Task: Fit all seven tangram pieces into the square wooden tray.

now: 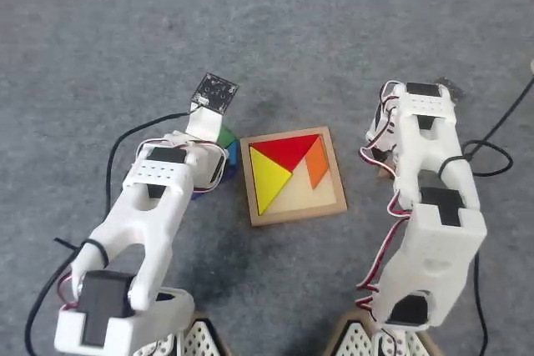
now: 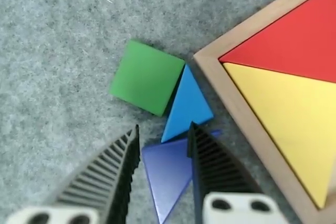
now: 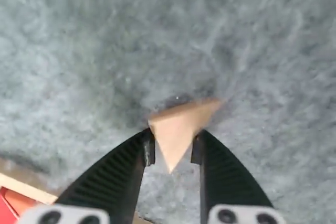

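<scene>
The square wooden tray (image 1: 298, 213) lies on the grey worktop (image 1: 125, 56) between the arms and holds red (image 1: 286, 150), yellow (image 1: 269, 179) and orange (image 1: 316, 162) pieces. The left tool (image 2: 164, 129), fingers apart, straddles the dark-blue triangle (image 2: 168, 179) beside the tray. The right tool (image 3: 173, 137) is open around a tan triangle (image 3: 181, 121).

One tray (image 1: 309, 198) holds three pieces: red (image 1: 288, 149), yellow (image 1: 267, 179) and orange (image 1: 316, 162). Four are outside it: green square (image 2: 147, 77), blue triangle (image 2: 187, 103), violet triangle (image 2: 168, 174), tan triangle (image 3: 181, 124).

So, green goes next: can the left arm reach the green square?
Probably yes: the green square lies uncovered just ahead of the open left gripper, though the blue triangle touches one edge.
</scene>
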`<control>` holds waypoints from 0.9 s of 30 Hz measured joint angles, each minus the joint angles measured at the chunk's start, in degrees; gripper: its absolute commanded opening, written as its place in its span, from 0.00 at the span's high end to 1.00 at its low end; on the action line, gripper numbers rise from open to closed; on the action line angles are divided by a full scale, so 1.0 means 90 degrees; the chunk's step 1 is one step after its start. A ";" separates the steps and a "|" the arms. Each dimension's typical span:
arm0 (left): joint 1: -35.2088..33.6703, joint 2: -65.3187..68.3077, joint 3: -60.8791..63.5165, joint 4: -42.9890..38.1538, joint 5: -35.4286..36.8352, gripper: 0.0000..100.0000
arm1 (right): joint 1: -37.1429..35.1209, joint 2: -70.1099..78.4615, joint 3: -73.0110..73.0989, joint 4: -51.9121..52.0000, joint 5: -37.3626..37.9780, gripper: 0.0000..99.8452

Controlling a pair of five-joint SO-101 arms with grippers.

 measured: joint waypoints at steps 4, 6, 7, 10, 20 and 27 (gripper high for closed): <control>0.0000 0.0000 0.0000 0.0000 0.0000 0.86 | 0.0000 0.0000 0.0000 0.0000 0.0000 0.89; 0.0000 0.0000 0.0000 0.0000 0.0000 0.86 | 0.0000 0.0000 0.0000 0.0000 0.0000 0.88; 0.0000 0.0000 0.0000 0.0000 0.0000 0.86 | 0.0000 0.0000 0.0000 0.0000 0.0000 0.87; 0.0000 0.0000 0.0000 0.0000 0.0000 0.86 | 0.0039 0.0000 0.0000 0.0000 0.0000 0.79; 0.0000 0.0000 0.0000 0.0000 0.0000 0.86 | 0.0176 0.0000 -0.0361 0.0000 -0.0527 0.72; 0.0000 0.0000 0.0000 0.0000 0.0000 0.86 | 0.0420 0.0000 -0.0400 -0.0107 -0.0527 0.76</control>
